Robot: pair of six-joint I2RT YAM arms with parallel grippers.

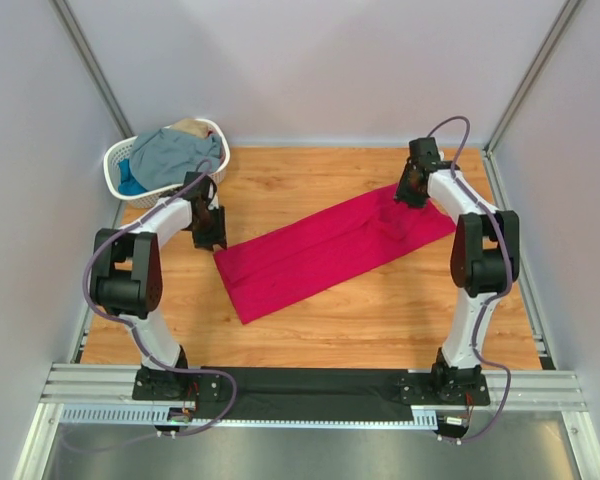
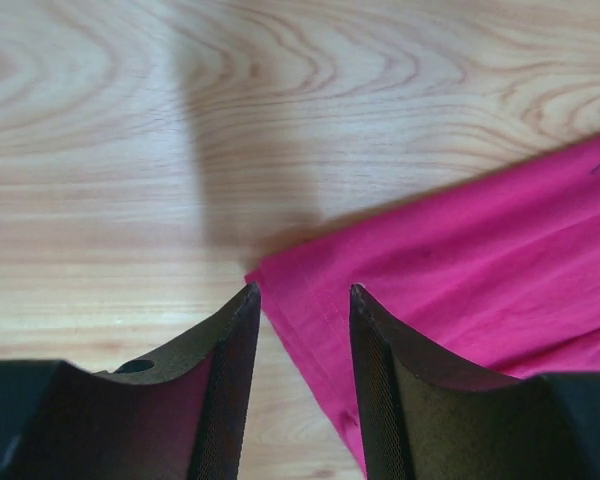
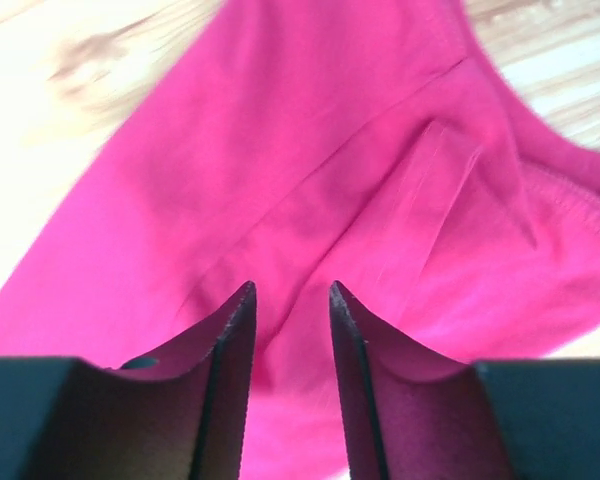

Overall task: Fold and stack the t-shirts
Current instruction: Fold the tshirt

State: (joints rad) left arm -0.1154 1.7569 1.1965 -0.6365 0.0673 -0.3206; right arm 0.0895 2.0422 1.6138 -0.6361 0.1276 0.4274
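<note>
Left jaws: standing moderately apart, gripping nothing, hovering low over the counter (image 1: pixel 380 320) at the end of the left arm (image 1: pixel 130 270). Lying directly beneath and just ahead of them: one corner of the crimson-pink t-shirt (image 1: pixel 335 250), with its tip just ahead of the left-hand fingertip and its edge running back through the gap. Spreading under the right-hand fingertip and away to the right of these jaws: more of the same shirt. Showing ahead and to their left: bare wood, crossed by a shadow.

Right jaws: standing narrowly apart, pinching nothing, hanging on the right arm (image 1: pixel 485 255) over the opposite end of the shirt. Filling nearly everything beneath and ahead of them: creased cloth, with a raised fold ahead-right and a stitched hem curving off further right. Touching the cloth or hovering clear of it: cannot tell.

Stretching flat from the left jaws to the right jaws as one long folded band, slanting across the counter.

Sitting just beyond the left jaws and well apart from the right jaws: white lattice basket (image 1: pixel 120 160). Holding a grey-blue t-shirt (image 1: pixel 170 155) on top, a bright blue t-shirt (image 1: pixel 130 183) peeking out at its near side, and a tan t-shirt (image 1: pixel 188 127) at its far rim.
</note>
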